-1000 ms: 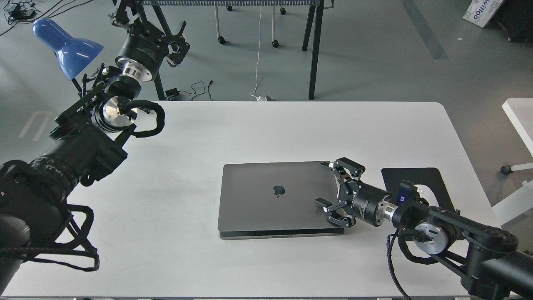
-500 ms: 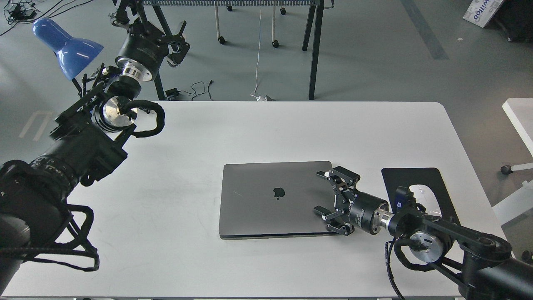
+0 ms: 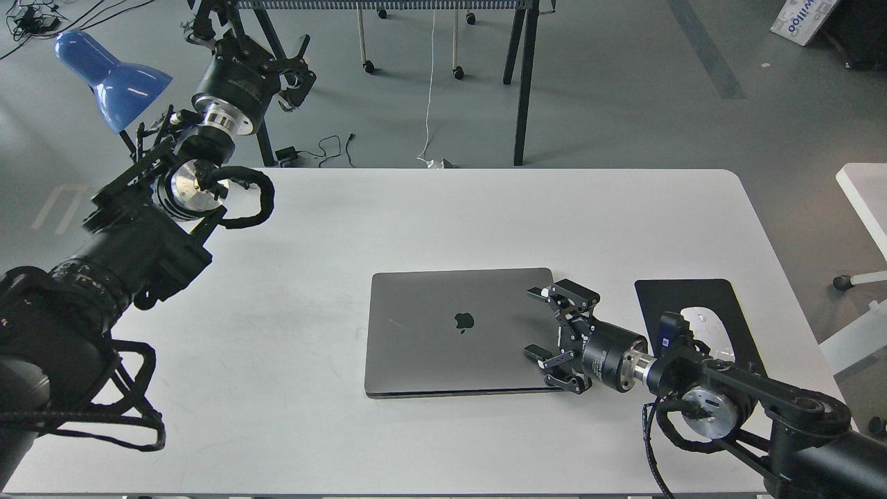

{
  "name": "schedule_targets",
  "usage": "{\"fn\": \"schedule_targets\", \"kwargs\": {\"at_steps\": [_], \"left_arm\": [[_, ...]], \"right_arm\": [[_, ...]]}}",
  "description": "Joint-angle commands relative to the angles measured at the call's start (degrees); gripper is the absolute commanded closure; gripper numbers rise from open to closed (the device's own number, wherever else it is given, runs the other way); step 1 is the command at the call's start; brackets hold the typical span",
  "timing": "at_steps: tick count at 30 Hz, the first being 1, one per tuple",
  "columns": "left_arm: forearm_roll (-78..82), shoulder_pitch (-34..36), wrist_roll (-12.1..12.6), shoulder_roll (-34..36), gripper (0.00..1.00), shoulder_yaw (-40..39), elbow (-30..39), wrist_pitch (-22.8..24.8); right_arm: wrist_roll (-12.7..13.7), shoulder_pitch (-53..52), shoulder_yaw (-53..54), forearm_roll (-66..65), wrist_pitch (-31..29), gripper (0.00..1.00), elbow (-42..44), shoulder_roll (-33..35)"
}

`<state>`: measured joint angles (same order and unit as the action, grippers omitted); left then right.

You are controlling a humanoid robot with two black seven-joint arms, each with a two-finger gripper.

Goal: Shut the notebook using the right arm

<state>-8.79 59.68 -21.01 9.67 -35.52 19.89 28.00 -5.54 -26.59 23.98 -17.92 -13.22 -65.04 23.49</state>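
Observation:
The space-grey notebook point(image 3: 450, 333) lies flat on the white table point(image 3: 416, 222) with its lid down and the dark apple logo facing up. My right gripper point(image 3: 535, 322) is open, with its fingers spread over the lid's right edge and nothing held. My right arm point(image 3: 727, 398) comes in from the lower right. My left gripper point(image 3: 291, 59) is raised beyond the table's far left corner, away from the notebook; its fingers look spread and empty.
A black mouse pad point(image 3: 700, 308) with a white mouse point(image 3: 700, 324) lies right of the notebook, partly behind my right arm. A blue lamp point(image 3: 111, 76) stands at the far left. Black table legs point(image 3: 523, 76) and cables sit beyond the far edge.
The lid went from slightly raised to fully flat on the base. My right gripper dropped lower and shifted a little toward me, then held nearly still. The left arm has not moved.

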Motion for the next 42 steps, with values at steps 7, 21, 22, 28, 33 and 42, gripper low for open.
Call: {"fn": "schedule_targets", "kwargs": {"at_steps": [7, 21, 22, 28, 33, 42], "left_arm": [[-0.09, 0.00, 0.00, 0.00, 0.00, -0.07, -0.02, 0.00], [-0.09, 0.00, -0.09, 0.00, 0.00, -0.07, -0.02, 0.00], [-0.09, 0.00, -0.09, 0.00, 0.00, -0.07, -0.02, 0.00], [-0.09, 0.00, -0.09, 0.00, 0.00, -0.07, -0.02, 0.00], [-0.09, 0.00, -0.09, 0.00, 0.00, -0.07, 0.06, 0.00], [-0.09, 0.00, -0.09, 0.00, 0.00, -0.07, -0.02, 0.00]], "right_arm": [[0.00, 0.23, -0.07, -0.01, 0.74, 0.00, 0.44, -0.47], [0.00, 0.23, -0.07, -0.09, 0.74, 0.00, 1.67, -0.64], [0.00, 0.23, -0.16, -0.09, 0.74, 0.00, 1.58, -0.64], [0.00, 0.14, 0.72, 0.17, 0.65, 0.00, 0.18, -0.03], [-0.17, 0.05, 5.98, 0.35, 0.65, 0.00, -3.16, 2.78], [0.18, -1.36, 26.09, 0.43, 0.39, 0.00, -2.90, 4.02]]}}
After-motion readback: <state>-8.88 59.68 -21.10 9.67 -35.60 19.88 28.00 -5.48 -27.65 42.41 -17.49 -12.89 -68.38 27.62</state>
